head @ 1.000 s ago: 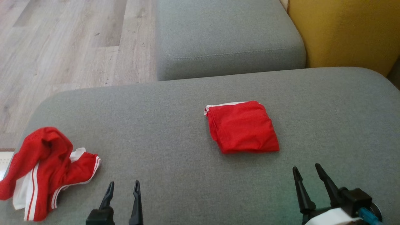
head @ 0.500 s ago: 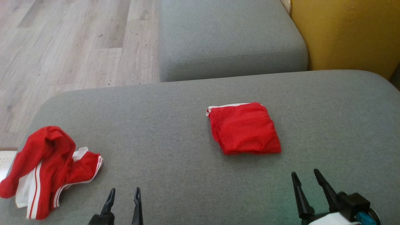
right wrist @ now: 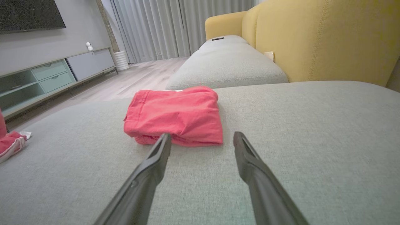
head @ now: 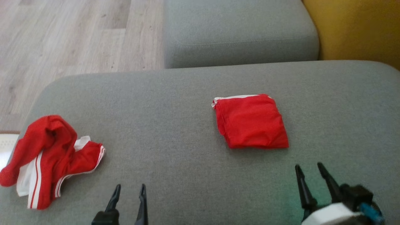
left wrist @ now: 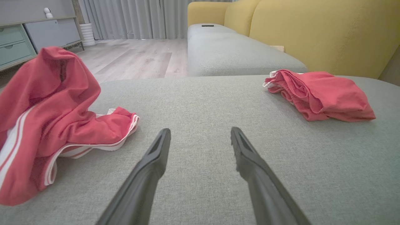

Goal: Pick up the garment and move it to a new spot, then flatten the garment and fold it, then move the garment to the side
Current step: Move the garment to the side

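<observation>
Squarely on the grey cushion (head: 175, 103) lies a folded red garment (head: 251, 121) — a little ahead of the right pincer (head: 308, 168), whose fingers are spread and hold nothing. Likewise the left pincer (head: 130, 189) is spread and empty — a crumpled red garment (head: 50, 156) with white stripes lies near it, at the cushion's left edge.

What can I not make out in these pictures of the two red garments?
Crumpled red garment: head view, its bunched folds hide its shape; left wrist view, left edge cuts it.
Folded red garment: head view, top layer hides those below.
Small dark object on far cushion: left wrist view, too small to name.
Pale object: head view, cut by left edge, partly behind the crumpled garment.
</observation>
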Robot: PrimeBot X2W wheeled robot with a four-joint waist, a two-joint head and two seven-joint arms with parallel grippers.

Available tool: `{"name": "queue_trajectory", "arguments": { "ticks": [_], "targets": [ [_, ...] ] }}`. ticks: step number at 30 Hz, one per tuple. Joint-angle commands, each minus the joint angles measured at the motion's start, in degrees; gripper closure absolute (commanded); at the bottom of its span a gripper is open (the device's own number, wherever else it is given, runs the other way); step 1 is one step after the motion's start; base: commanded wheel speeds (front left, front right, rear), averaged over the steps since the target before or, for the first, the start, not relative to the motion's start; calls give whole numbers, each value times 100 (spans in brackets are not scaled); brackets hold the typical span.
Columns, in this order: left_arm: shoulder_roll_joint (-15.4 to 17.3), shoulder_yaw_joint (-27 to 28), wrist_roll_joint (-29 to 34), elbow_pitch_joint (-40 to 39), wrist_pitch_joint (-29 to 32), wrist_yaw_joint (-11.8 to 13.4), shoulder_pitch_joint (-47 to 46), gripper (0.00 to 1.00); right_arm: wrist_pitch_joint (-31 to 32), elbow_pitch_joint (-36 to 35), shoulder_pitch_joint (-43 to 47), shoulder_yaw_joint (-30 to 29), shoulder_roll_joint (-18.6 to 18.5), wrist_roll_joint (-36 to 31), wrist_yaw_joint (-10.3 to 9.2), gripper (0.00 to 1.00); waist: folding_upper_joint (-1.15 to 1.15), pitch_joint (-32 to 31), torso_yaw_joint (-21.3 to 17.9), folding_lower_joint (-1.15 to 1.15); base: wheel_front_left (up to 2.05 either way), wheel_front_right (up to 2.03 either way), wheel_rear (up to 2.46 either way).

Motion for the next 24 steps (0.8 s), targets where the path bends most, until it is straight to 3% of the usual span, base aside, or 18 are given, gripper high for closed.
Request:
{"name": "queue_trajectory", "arguments": {
  "ticks": [1,8,18,24],
  "targets": [
    [-49,122,48,-198,-46,-34,-403,0,-78,-133,-482,88,-138,65,43,0,0,66,47,0,0,0,0],
    [-49,-47,22,-287,-46,-9,-636,0,127,733,-1601,151,-383,684,43,0,0,312,173,0,0,0,0],
    [-49,-320,5,-351,-46,-30,-924,0,1561,1823,-3002,755,-1011,2442,43,0,0,773,535,0,0,0,0],
    [-49,-485,-50,-352,-46,-12,-1177,0,1935,2332,-3527,1047,-1373,3062,43,0,0,1112,727,0,0,0,0]
  ]
}}
